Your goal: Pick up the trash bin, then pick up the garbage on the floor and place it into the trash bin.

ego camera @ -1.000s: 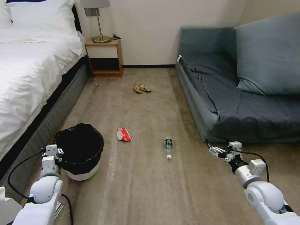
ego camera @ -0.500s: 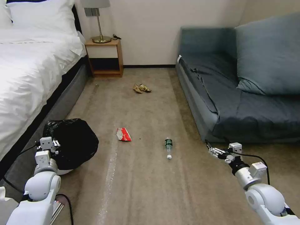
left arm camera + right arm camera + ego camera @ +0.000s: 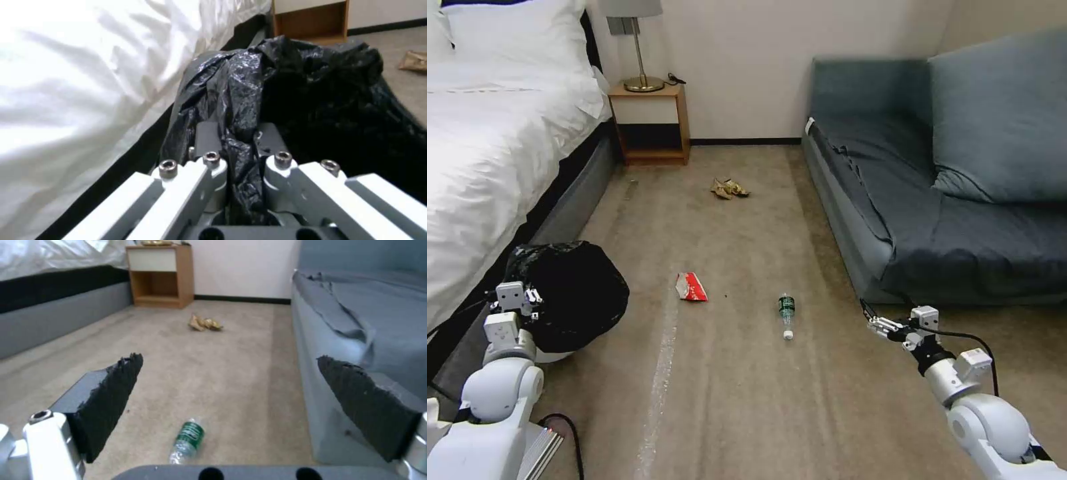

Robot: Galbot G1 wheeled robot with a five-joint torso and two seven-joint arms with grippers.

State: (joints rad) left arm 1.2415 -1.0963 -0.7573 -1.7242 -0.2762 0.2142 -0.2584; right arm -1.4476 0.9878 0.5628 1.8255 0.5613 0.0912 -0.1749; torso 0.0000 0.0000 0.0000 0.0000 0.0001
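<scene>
left tool [image 3: 236,133] lifted trash bin [image 3: 570,293] higher, bedward

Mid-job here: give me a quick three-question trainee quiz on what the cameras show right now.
1. True or false: the left gripper is shut on the trash bin by its bag-covered rim.
2. Which litter lies nearest the right gripper: (a) red-and-white carton, (b) bottle, (c) gold wrappers?
3. Fill in: the right gripper's fingers are ____.

Key: 1 true. 2 b. 3 open.
</scene>
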